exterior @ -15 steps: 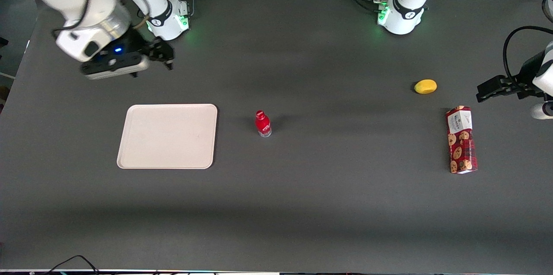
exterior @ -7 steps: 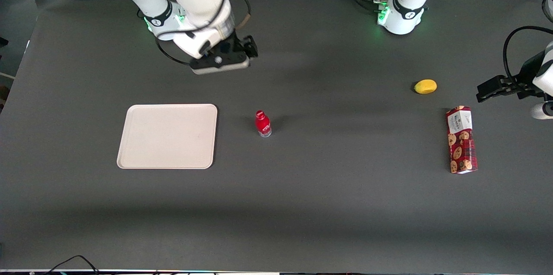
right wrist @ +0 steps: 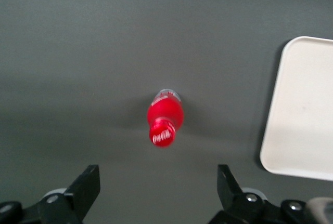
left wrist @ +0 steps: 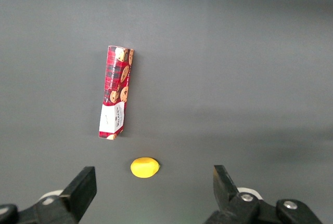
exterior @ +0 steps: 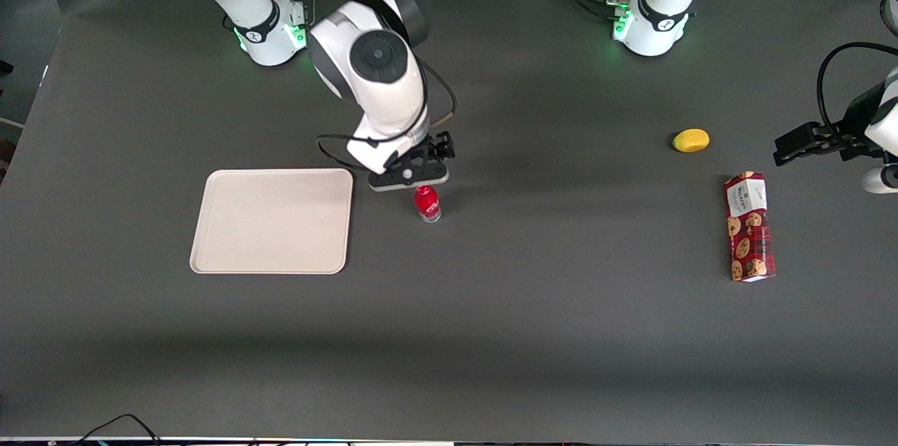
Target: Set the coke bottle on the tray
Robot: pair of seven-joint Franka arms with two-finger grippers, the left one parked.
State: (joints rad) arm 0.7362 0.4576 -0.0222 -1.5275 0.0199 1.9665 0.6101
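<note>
The tool (exterior: 429, 164) hung above the coke bottle (exterior: 426, 201), its fingers (right wrist: 87, 184) spread wide apart and holding nothing. The coke bottle stood upright on the dark table (exterior: 491, 306), just beside the tray (exterior: 272, 220) but not touching it. Toward the parked arm's end of the table lay a cookie carton (exterior: 749, 226) and a yellow fruit (exterior: 691, 140).

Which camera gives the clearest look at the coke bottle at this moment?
The right wrist view: the coke bottle stands unobstructed, seen from above between the open gripper fingers, with the tray beside it. The front view shows the bottle small, its cap hidden under the gripper. The left wrist view misses it.
</note>
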